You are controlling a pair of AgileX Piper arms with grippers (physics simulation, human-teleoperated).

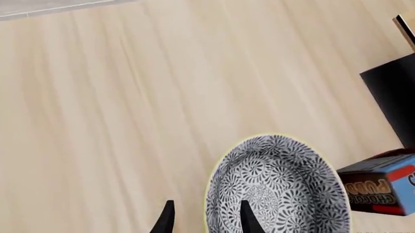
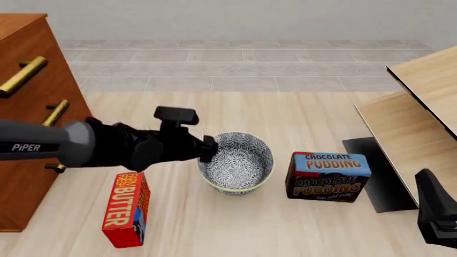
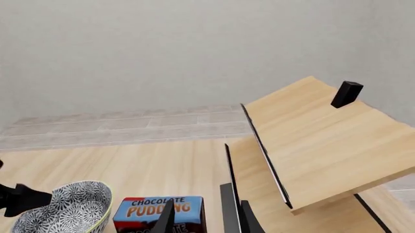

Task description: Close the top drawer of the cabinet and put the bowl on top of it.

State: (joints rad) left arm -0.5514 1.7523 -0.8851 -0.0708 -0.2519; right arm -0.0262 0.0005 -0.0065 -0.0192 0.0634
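Note:
The blue-and-white bowl point(image 2: 239, 166) stands upright on the table's middle. My left gripper point(image 2: 208, 149) reaches it from the left and is open. In the left wrist view its fingers straddle the bowl point(image 1: 285, 184) rim, one fingertip point(image 1: 249, 218) inside and the other outside, with a gap on either side of the rim. The cabinet point(image 2: 29, 176) stands at the far left. Its top drawer point(image 2: 43, 53), with a brass handle point(image 2: 21, 76), looks in line with the fronts below. My right gripper point(image 3: 206, 221) hangs open at the front right, holding nothing.
A chocolate pudding box point(image 2: 328, 175) stands just right of the bowl. A red butter box point(image 2: 127, 209) lies front left of it. Pale wood furniture point(image 2: 421, 118) on a black base point(image 2: 382, 176) fills the right side. Grey tiled floor lies beyond the table.

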